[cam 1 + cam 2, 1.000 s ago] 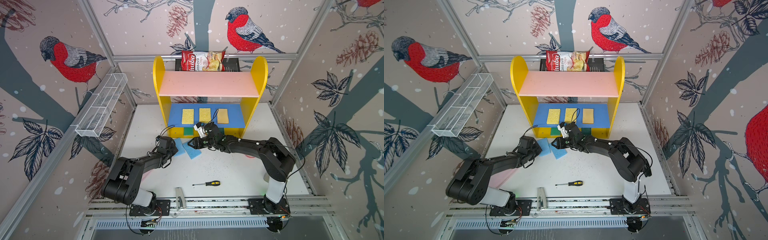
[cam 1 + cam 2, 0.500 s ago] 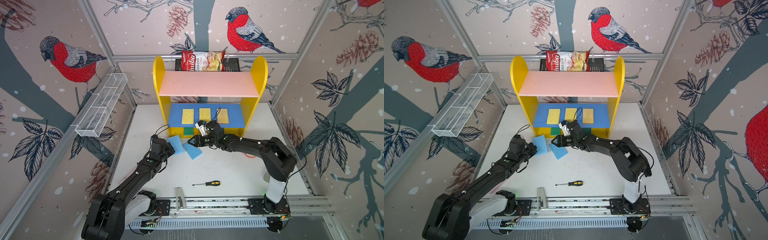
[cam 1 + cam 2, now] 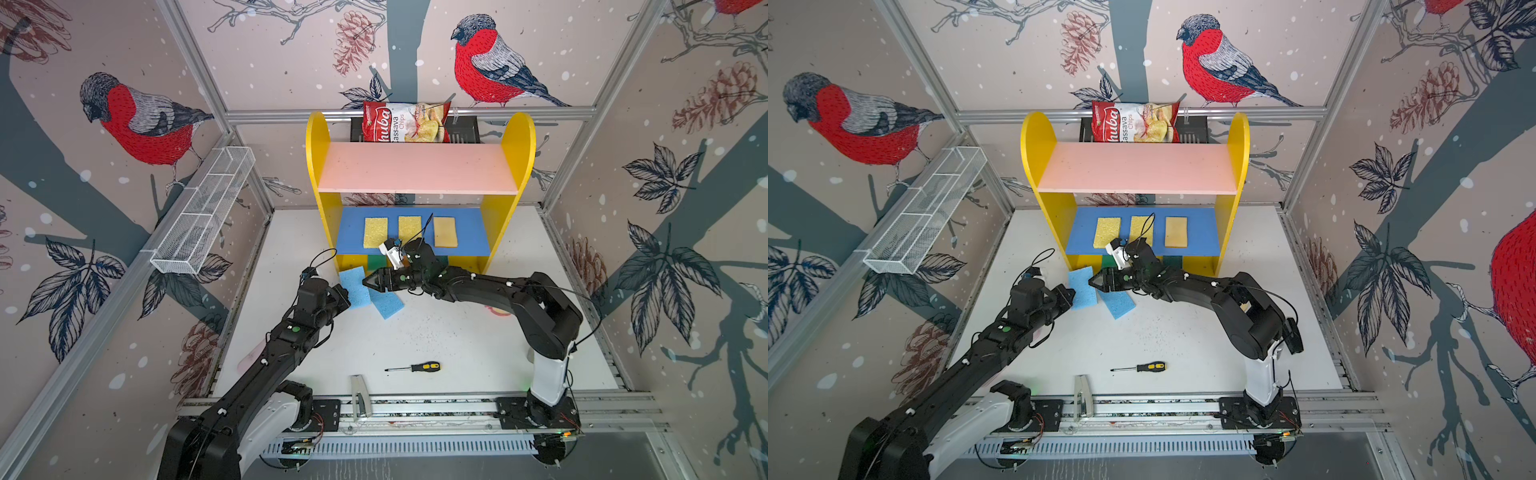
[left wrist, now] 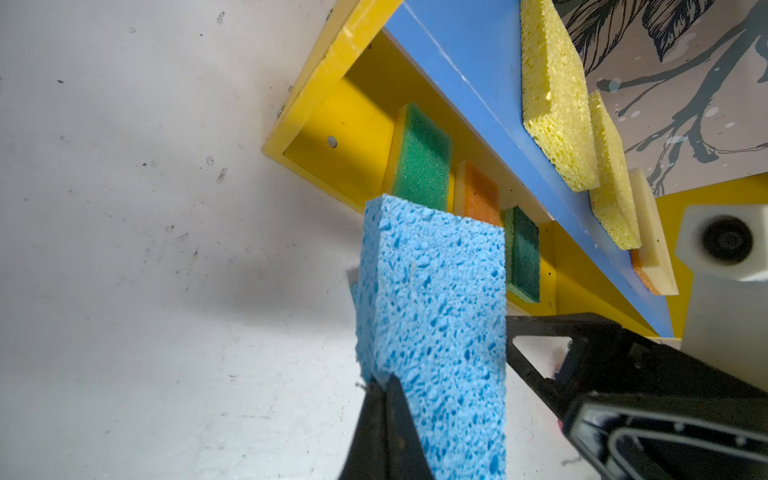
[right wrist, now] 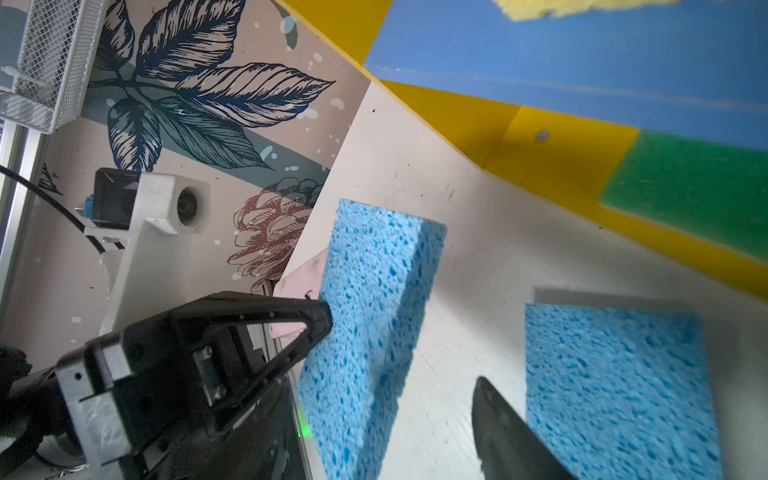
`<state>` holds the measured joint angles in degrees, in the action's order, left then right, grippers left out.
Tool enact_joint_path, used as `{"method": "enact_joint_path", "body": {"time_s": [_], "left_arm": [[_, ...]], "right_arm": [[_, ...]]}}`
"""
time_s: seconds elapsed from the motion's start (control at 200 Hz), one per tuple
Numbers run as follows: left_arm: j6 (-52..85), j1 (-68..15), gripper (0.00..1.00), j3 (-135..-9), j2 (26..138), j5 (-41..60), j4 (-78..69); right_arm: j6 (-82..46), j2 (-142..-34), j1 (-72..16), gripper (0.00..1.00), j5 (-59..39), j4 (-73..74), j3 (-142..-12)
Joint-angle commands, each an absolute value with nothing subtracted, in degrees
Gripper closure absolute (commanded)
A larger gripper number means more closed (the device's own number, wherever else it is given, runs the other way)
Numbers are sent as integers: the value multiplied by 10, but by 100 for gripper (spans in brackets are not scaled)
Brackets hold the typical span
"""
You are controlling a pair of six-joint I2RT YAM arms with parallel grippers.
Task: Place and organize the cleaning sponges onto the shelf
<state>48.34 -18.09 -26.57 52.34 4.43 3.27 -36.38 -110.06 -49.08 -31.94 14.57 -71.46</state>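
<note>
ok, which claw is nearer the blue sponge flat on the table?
Right. The right claw hangs over one edge of the flat blue sponge; the left claw is off to its side, gripping the other blue sponge.

It was a lab robot cell: aluminium frame [image 3: 270, 116], bird-print walls [image 3: 291, 45], white bench [image 3: 457, 340], mounting rail [image 3: 419, 405] at six o'clock.
</note>
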Motion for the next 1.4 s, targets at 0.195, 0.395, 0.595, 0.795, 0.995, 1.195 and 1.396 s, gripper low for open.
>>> {"method": "enact_joint_path", "body": {"time_s": [0.195, 0.395, 0.595, 0.795, 0.995, 1.195, 1.396], "left_arm": [[492, -194, 100, -259, 502, 74, -14], [493, -200, 100, -255, 491, 82, -31], [490, -200, 32, -250, 469, 87, -43], [485, -200, 19, -255, 422, 52, -30], [494, -197, 12, -228, 349, 63, -139], [449, -196, 13, -264, 348, 89, -143], [414, -196, 14, -322, 384, 134, -154]], "right_arm": [[-391, -1121, -502, 49, -352, 180, -726], [-391, -1114, -501, 96, -354, 191, -724], [-358, -1082, -496, 100, -344, 173, -724], [-303, -1048, -497, 100, -309, 124, -733], [-277, -1025, -498, 100, -301, 106, -737], [-252, -1000, -493, 100, -308, 92, -775], [-257, -999, -485, 100, -387, 103, -834]]}}
